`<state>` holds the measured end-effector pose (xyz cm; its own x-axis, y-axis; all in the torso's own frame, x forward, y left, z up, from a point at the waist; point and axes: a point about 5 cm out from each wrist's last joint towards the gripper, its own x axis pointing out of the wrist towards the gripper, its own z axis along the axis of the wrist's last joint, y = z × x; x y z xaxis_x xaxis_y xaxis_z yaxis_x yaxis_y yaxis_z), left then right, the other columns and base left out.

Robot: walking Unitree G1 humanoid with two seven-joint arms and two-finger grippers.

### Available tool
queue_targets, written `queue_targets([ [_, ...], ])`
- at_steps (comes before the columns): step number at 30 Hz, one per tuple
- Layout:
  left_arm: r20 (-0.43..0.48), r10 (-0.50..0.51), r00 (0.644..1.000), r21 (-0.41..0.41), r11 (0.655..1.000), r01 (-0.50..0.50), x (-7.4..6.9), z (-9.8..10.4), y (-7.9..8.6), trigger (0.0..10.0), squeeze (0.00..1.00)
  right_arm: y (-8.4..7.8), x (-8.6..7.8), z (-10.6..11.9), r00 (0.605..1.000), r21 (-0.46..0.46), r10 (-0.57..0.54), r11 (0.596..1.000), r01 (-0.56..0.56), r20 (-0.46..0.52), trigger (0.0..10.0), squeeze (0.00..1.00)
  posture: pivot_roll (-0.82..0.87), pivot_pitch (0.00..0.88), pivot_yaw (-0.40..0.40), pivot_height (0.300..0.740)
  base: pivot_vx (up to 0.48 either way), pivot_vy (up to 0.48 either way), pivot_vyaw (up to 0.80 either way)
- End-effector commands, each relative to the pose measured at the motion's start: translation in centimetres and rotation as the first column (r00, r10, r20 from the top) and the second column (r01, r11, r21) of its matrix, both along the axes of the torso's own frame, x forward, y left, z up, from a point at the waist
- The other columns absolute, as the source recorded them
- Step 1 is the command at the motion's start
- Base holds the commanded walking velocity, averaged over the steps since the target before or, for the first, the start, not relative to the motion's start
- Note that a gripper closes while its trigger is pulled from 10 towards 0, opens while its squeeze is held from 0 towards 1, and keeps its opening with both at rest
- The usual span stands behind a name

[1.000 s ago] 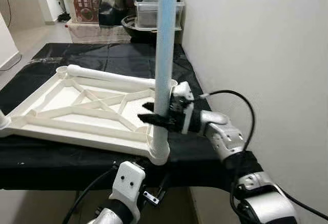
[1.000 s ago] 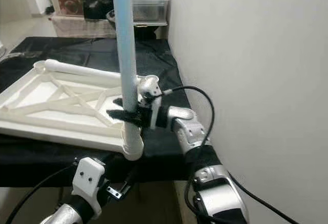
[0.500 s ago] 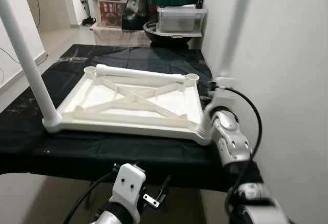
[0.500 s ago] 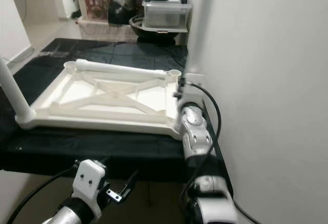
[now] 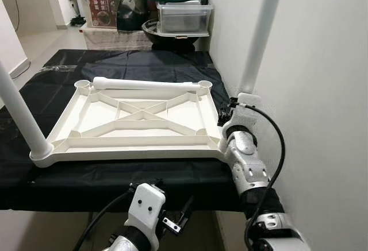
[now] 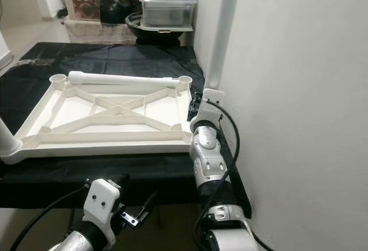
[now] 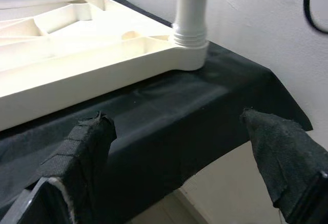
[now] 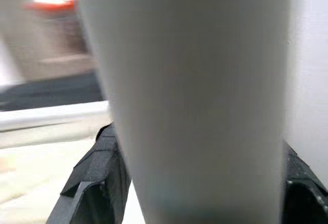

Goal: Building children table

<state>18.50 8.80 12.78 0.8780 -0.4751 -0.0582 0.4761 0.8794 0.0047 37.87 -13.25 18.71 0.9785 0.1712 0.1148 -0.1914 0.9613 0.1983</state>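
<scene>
At the table's near right corner, the right gripper [image 5: 230, 115] clasps the upright white leg [image 5: 257, 41], now seated in the upturned tabletop [image 5: 141, 127] rather than merely held against it. A spare leg [image 5: 144, 83] awaits; the left gripper [image 7: 179, 147] hangs open.

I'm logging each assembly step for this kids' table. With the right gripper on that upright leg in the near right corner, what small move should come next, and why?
Probably turn back around the same leg and keep screwing it in. The right gripper straddles a leg that stands in its socket but may not be tight yet, the near left leg stands too, and both far sockets look empty.
</scene>
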Motion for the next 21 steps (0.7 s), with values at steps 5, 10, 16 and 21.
queue_targets([
  [5, -0.011, -0.002, 1.0, 0.011, 1.0, 0.002, 0.0, -0.3, 0.1, 10.0, 0.0, 2.3, -1.2, 0.3, 0.892, 0.02, 0.451, 0.892, -0.451, -0.004, 10.0, 0.0, 0.11, 0.024, -0.058, 0.74, 0.0, 0.0, 0.0],
  [10, -0.014, 0.006, 1.0, 0.017, 1.0, -0.006, 0.1, -0.4, 0.2, 10.0, 0.0, 2.9, -4.5, 0.8, 0.534, -0.084, 0.845, 0.531, -0.843, -0.027, 10.0, 0.0, 0.12, 0.029, -0.057, 0.74, 0.0, 0.0, 0.0],
  [16, -0.013, 0.007, 1.0, 0.018, 1.0, -0.007, 0.1, -0.3, 0.3, 10.0, 0.0, 4.8, -4.3, 0.8, 0.355, -0.145, 0.932, 0.342, -0.928, -0.078, 7.6, 0.0, 0.12, 0.035, -0.059, 0.74, 0.0, 0.0, 0.0],
  [21, -0.014, 0.006, 1.0, 0.017, 1.0, -0.006, 0.1, -0.3, 0.3, 10.0, 0.0, 5.7, -3.9, 0.6, 0.367, -0.158, 0.927, 0.351, -0.923, -0.081, 0.0, 0.0, 0.12, 0.037, -0.061, 0.74, 0.0, 0.0, 0.0],
])
